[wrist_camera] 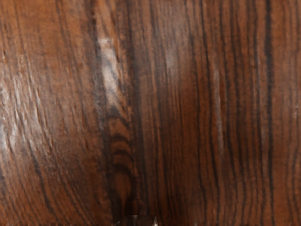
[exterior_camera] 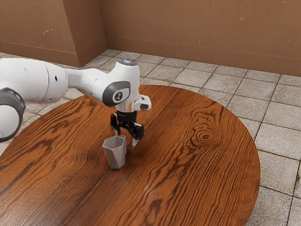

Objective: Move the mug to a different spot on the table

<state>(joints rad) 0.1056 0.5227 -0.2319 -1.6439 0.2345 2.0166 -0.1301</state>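
Observation:
A grey faceted mug (exterior_camera: 115, 151) stands upright on the round wooden table (exterior_camera: 197, 155), near its middle. My black gripper (exterior_camera: 125, 139) hangs right over the mug's rim on the side toward the exterior view's right. Its fingers stand wide apart, open, straddling that part of the wall; one fingertip (exterior_camera: 134, 143) shows just outside the mug. In the wrist view a thin sliver of the mug's rim (wrist_camera: 136, 220) shows directly under my hand, with the table's wood grain (wrist_camera: 150, 103) close beyond it.
The table's curved edge (exterior_camera: 256, 160) runs along the exterior view's right, with tiled floor (exterior_camera: 277, 108) beyond it. Brown walls (exterior_camera: 197, 23) stand behind. Bare tabletop stretches to the right of the mug and in front of it.

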